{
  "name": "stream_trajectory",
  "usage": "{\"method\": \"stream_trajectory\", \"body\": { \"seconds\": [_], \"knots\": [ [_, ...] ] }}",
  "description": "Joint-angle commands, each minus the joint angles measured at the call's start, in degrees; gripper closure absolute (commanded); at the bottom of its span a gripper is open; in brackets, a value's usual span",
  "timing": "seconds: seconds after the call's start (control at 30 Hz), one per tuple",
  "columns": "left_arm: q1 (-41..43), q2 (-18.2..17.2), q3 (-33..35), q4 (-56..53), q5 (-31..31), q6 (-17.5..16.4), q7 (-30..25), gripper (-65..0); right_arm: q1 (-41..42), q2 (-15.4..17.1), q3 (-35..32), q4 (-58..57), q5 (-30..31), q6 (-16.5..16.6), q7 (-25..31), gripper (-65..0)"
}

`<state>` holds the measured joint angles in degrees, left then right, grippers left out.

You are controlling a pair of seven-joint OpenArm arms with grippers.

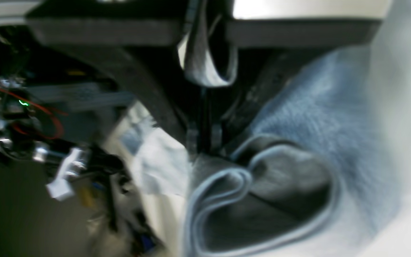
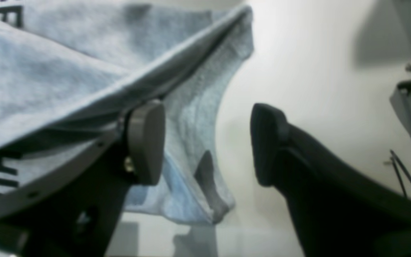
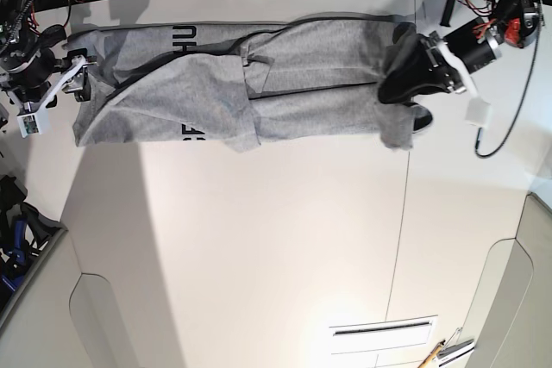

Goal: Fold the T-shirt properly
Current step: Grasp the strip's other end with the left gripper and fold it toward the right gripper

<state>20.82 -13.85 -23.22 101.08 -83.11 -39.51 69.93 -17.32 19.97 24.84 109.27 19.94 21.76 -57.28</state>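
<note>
The light grey T-shirt [image 3: 302,66] lies stretched in a long folded band across the far side of the white table, with black lettering [image 3: 183,38] showing near its left end. My left gripper [image 3: 405,82] is at the band's right end. In the blurred left wrist view it [image 1: 205,34] is shut on a fold of the T-shirt [image 1: 316,117], and a hemmed edge bunches below. My right gripper [image 3: 82,84] is at the band's left end. In the right wrist view it [image 2: 207,142] is open, and the T-shirt [image 2: 66,71] lies on the table beneath one finger [image 2: 146,142].
The white table [image 3: 259,239] has seams running front to back. A white tag on a cable [image 3: 479,114] hangs by the left arm. Small tools [image 3: 444,351] lie at the front right edge. A dark bin [image 3: 17,239] stands off the table's left side.
</note>
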Motion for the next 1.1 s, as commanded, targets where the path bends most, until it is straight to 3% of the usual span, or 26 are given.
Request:
{"method": "stream_trajectory", "body": {
  "seconds": [0.0, 0.13, 0.4, 0.57, 0.73, 0.9, 1.07],
  "knots": [
    [-0.4, 0.3, 1.7, 1.1, -1.9, -0.5, -0.9, 0.0, 0.3, 0.8, 0.4, 0.8, 0.4, -0.2, 1.1, -37.1],
    [-1.6, 2.6, 9.4, 1.1, -1.2, -0.5, -2.2, 0.0, 0.3, 0.8, 0.4, 0.8, 0.4, -0.2, 1.1, -37.1],
    [-6.6, 3.9, 19.9, 1.1, 9.3, -0.5, -6.2, 0.0, 0.3, 0.8, 0.4, 0.8, 0.4, -0.2, 1.1, -37.1],
    [-8.4, 5.1, 21.8, 1.1, 14.1, -0.5, -8.9, 0.0, 0.3, 0.8, 0.4, 0.8, 0.4, -0.2, 1.1, -37.1],
    [-8.9, 7.8, 21.8, 1.1, 13.5, -0.5, -9.7, 0.0, 0.3, -0.6, 0.4, 0.8, 0.4, -0.2, 1.2, -37.1],
    [-8.9, 8.3, 24.3, 1.1, 13.0, -0.5, -9.6, -22.8, 0.3, -3.9, 0.4, 0.8, 0.4, -0.1, 1.4, -37.1],
    [-8.9, 8.3, 27.8, 1.1, 13.0, -0.5, -9.3, -23.7, 0.5, -3.8, 0.4, 0.8, 0.4, -0.1, 1.6, -37.1]
  ]
}}
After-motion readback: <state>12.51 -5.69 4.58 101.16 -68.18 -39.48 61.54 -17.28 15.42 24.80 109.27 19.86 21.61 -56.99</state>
